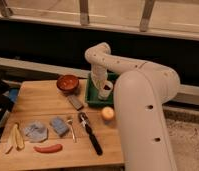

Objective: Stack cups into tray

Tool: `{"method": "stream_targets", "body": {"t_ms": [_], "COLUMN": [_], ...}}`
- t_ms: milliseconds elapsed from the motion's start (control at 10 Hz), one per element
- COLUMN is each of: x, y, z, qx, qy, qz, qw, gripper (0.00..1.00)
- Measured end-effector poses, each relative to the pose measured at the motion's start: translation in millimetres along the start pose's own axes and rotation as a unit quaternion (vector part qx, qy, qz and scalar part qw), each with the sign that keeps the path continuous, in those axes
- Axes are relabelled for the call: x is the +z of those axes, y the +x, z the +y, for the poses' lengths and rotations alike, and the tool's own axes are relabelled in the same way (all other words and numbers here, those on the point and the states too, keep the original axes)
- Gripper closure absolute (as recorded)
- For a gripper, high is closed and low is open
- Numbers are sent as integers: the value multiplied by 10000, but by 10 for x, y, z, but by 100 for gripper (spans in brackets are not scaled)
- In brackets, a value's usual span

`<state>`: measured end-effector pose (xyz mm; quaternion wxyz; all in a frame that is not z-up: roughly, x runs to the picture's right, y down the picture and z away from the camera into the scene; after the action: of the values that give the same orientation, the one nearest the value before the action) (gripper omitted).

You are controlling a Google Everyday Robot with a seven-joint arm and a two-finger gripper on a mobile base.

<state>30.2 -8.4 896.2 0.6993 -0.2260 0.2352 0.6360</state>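
**A:** Camera view first. Where is the claw [100, 86]?

**B:** It is at the end of the white arm, reaching down over the green tray [91, 95] at the far edge of the table. The pale cup [106, 91] is right at its tip, touching it or nearly so. It is tilted with its dark red inside showing.

**A:** Is the claw clamped on that cup?

**B:** I cannot tell. Claw and cup run together there, so it could be gripping or it could be apart. I also can't say whether the cup sits on the tray floor or hangs just above it.

**A:** And the other cup, the dark one?

**B:** I can't make it out. If it is in the tray, it may be behind the claw or hidden by the arm's big housing. The red-brown bowl [68, 82] well off to the camera's left of the claw is not a cup.

**A:** So which step is this?

**B:** My judgement is that the pale cup is being placed in the tray, or nested onto a cup already there.

**A:** What does the next move call for?

**B:** If the cup is held, it needs a straight, gentle descent centred on its target, and then a release. After that the claw should lift straight up so it doesn't tip the cup. The orange ball [107, 113] just in front of the claw, outside the tray, should be left alone.
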Motion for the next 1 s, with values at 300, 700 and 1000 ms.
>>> {"method": "stream_targets", "body": {"t_ms": [300, 700, 1000], "x": [175, 170, 60], "y": [23, 47, 44], "z": [-66, -21, -20], "qx": [156, 165, 150], "qy": [48, -23, -4], "qz": [185, 205, 127], "qw": [9997, 9996, 9998], "gripper": [53, 20, 20]}}
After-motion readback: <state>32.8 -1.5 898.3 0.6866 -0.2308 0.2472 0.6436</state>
